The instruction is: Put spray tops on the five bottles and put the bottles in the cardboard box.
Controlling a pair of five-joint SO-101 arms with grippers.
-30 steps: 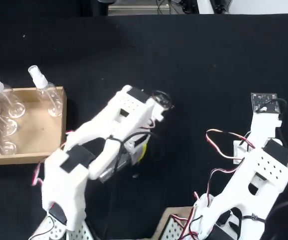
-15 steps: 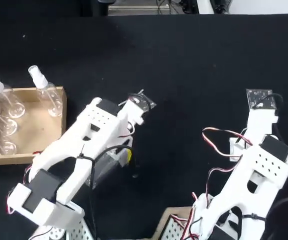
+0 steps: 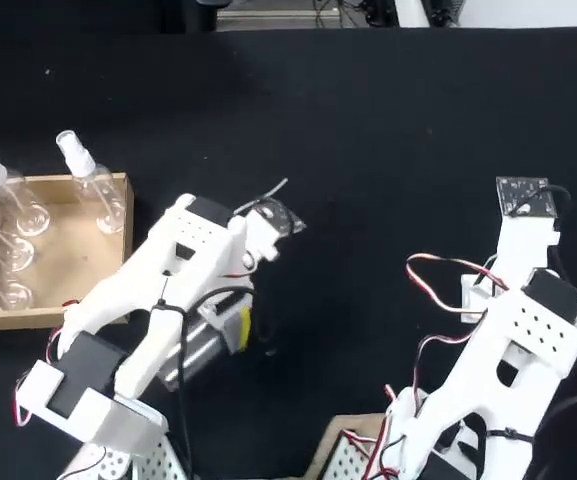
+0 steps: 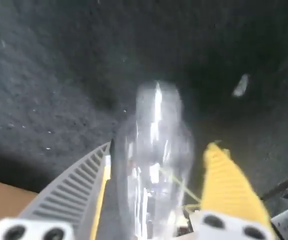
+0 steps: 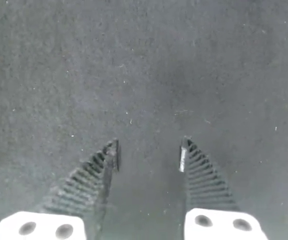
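Note:
A clear plastic bottle [image 4: 156,150] lies between the grey and yellow fingers of my left gripper [image 4: 158,147], which is opening around it above the black cloth. In the high view the same bottle [image 3: 190,352] shows under the left arm, right of the cardboard box [image 3: 78,262]. Its blurred far end does not show whether a spray top is on. Several clear bottles with white spray tops [image 3: 94,182] stand in the box. My right gripper [image 5: 147,152] hangs open over bare black cloth with nothing between its fingers.
The box sits at the table's left edge. The right arm [image 3: 513,340] stands at the front right, its wrist board [image 3: 523,197] pointing to the back. A brown board [image 3: 340,432] lies at the front between the arm bases. Black cloth covers the table's back half.
The left arm has swung to the left, toward the box, and drawn back to the front with the bottle still between its fingers. The right arm has barely moved.

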